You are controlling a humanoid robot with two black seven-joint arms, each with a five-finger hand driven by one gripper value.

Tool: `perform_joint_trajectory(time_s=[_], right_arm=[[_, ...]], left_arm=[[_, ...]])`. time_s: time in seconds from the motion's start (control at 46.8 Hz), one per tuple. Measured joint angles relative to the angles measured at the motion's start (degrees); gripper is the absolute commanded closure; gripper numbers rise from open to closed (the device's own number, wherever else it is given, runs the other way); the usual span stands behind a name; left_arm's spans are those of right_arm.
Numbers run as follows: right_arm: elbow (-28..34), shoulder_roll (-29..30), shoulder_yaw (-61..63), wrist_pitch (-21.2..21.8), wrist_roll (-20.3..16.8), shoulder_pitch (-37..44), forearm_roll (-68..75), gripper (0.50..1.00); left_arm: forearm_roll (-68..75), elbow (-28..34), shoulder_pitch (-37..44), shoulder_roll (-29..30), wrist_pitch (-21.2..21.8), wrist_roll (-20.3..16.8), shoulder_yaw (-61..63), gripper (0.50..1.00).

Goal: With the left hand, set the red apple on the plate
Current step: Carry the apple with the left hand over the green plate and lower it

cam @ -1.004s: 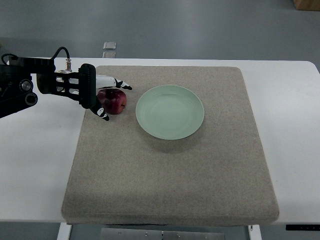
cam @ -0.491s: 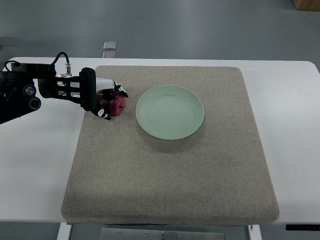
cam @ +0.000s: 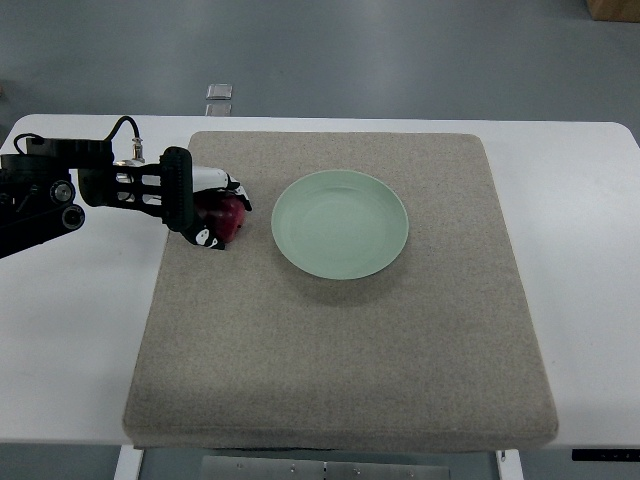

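Observation:
The red apple (cam: 229, 216) lies on the grey mat just left of the pale green plate (cam: 340, 223). My left hand (cam: 215, 207) comes in from the left edge and its white fingers are curled over the apple, hiding part of it. A large red patch shows between the fingers. The plate holds nothing. My right arm is out of the picture.
A grey felt mat (cam: 340, 330) covers most of the white table (cam: 590, 250). A small clear object (cam: 219, 91) lies on the floor beyond the table's far edge.
The fingers have curled down over the apple from a looser hold. Hand and apple have shifted slightly left and toward me, and less of the apple shows.

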Motion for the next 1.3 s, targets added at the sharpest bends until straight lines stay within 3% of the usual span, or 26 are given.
perform_joint_trajectory(time_s=[0.363,0.641,0.961,1.303], right_arm=[[0.00,0.00,0.00,0.02,0.01,0.03,0.00,0.570],[0.00,0.00,0.00,0.01,-0.02,0.00,-0.03,0.570],[0.00,0.00,0.00,0.00,-0.01,0.00,-0.04,0.570],[0.00,0.00,0.00,0.01,-0.01,0.01,-0.03,0.570]], left_arm=[[-0.37,-0.66,-5.90,-0.44,0.26,-0.66,-1.62,1.000],[-0.58,-2.46,-8.78,-5.81,-0.03,-0.87,-1.78,1.000],[0.14,-3.31,-8.07,-12.05,-0.52,-1.72,-0.68,1.000],[0.91,1.24,-5.66,-15.96,-0.05,-1.83,0.76,1.000]])
